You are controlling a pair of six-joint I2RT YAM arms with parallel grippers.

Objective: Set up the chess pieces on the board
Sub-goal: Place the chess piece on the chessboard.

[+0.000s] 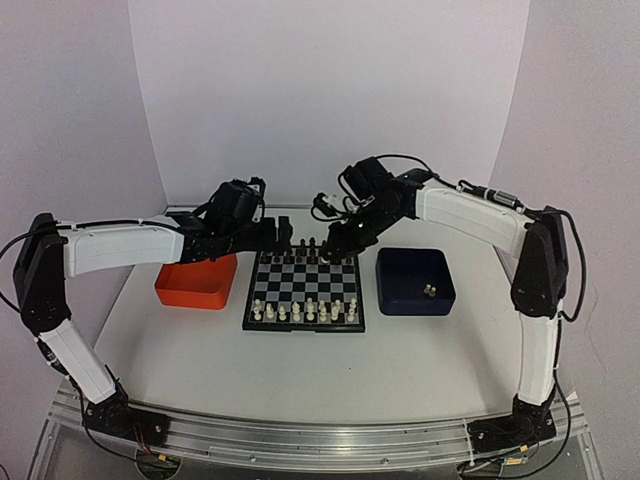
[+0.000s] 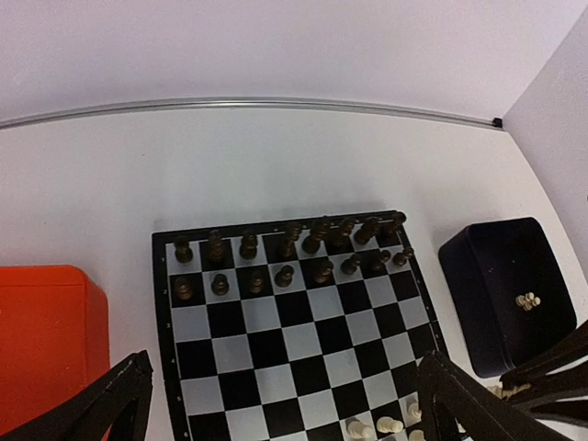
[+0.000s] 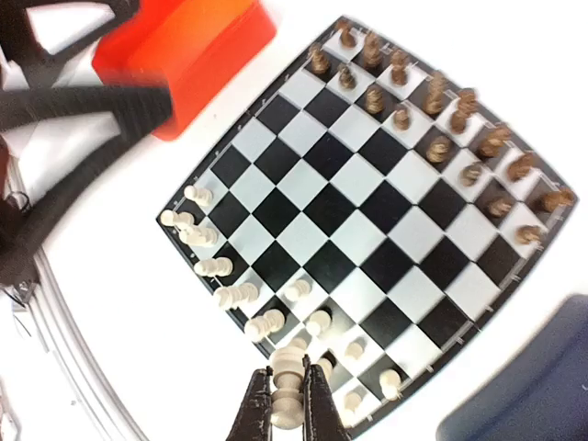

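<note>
The board (image 1: 303, 290) lies mid-table, with black chessmen (image 1: 318, 246) on its far rows and several cream-white chess pieces (image 1: 305, 311) on its near rows. My right gripper (image 3: 287, 404) is shut on one cream-white piece (image 3: 288, 390) and holds it high over the board's white side; in the top view it (image 1: 335, 241) hangs over the far edge. My left gripper (image 2: 285, 413) is open and empty above the board (image 2: 276, 340), also over the far edge in the top view (image 1: 284, 238). Two cream-white pieces (image 1: 430, 290) lie in the dark blue tray.
An orange tray (image 1: 197, 282) sits left of the board and a dark blue tray (image 1: 415, 280) right of it. White walls close the back and sides. Both arms reach in over the board's far end, close to each other.
</note>
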